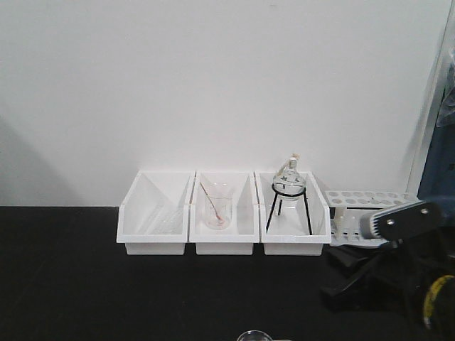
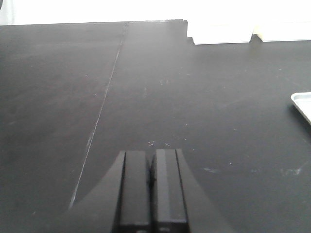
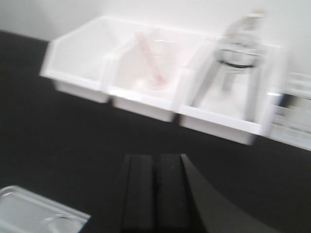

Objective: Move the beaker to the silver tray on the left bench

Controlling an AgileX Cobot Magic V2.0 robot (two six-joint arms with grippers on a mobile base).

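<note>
A thin glass rim, likely the beaker (image 1: pixel 254 335), just shows at the bench's (image 1: pixel 71 284) near edge. Both my left gripper (image 2: pixel 151 182) and right gripper (image 3: pixel 156 182) have fingers pressed together, holding nothing, so I judge the beaker is already placed. Next I must draw back from the rim. The silver tray (image 3: pixel 29 213) lies near. Three white bins (image 1: pixel 224 241) stand along the far edge, clear of the way.

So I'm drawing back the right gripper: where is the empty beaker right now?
The front view shows only the beaker's rim at the bottom edge, centre, on the silver tray in front of the middle white bin.
</note>
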